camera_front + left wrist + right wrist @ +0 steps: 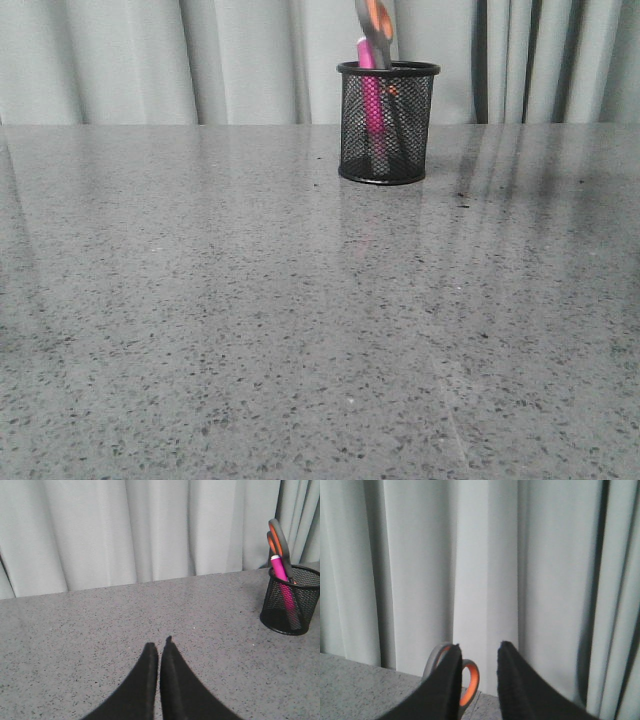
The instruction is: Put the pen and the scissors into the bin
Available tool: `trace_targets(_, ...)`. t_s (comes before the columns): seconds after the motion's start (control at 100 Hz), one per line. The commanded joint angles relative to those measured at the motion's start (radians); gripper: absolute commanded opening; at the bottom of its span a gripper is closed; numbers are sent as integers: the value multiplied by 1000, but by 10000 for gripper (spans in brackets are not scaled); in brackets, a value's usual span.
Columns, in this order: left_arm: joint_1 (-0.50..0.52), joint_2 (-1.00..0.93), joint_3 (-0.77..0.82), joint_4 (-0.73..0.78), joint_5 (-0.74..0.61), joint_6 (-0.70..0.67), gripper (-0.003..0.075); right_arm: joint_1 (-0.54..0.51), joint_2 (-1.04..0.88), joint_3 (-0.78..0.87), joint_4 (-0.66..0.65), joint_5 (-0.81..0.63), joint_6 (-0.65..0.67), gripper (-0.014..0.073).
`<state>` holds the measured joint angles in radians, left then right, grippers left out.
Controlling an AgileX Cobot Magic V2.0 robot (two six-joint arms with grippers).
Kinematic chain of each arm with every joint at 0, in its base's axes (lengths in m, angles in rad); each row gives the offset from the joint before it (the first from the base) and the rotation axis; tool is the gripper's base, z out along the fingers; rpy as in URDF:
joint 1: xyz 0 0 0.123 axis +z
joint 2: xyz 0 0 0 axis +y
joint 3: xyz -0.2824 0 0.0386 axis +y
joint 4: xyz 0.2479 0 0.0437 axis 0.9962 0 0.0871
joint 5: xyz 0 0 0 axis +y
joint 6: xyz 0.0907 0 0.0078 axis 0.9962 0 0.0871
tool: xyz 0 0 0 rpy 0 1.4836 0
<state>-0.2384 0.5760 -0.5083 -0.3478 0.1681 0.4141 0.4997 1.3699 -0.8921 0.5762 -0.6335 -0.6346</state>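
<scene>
Scissors [375, 28] and pen [371, 95], both stiff, stand in the bin [388, 122]; we see left hand [159, 650] closed empty, right hand [479, 650] parted, empty.

From my remote station, the forward camera shows the black mesh bin [388, 122] standing upright toward the far edge of the grey speckled table [250, 330], in front of pale pleated curtains [150, 60]. Inside it I can see the magenta pen [371, 105] standing nearly upright, its top just above the rim, and beside it the scissors [375, 25] resting blades-down, their grey, orange-lined handles rising well above the rim and cut off by the top of the frame. A faint pink reflection lies on the tabletop just before the bin.
</scene>
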Motion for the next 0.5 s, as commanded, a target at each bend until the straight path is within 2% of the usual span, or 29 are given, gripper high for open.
trace_targets(0.0, 3, 2, -27, 33, -67, -7, -19, -8, -129, 32, -19, -69, -34, -29)
trace_targets(0.03, 3, 2, -27, 36, -67, -7, -19, -8, -162, 54, -19, -64, -34, -78)
trace_targets(0.26, 3, -16, -22, 26, -84, -7, -19, -8, -457, 254, -4, 9, -35, -76)
trace_targets(0.49, 3, -160, 98, -13, -206, -7, -19, -8, -787, 517, -4, 42, -35, -76)
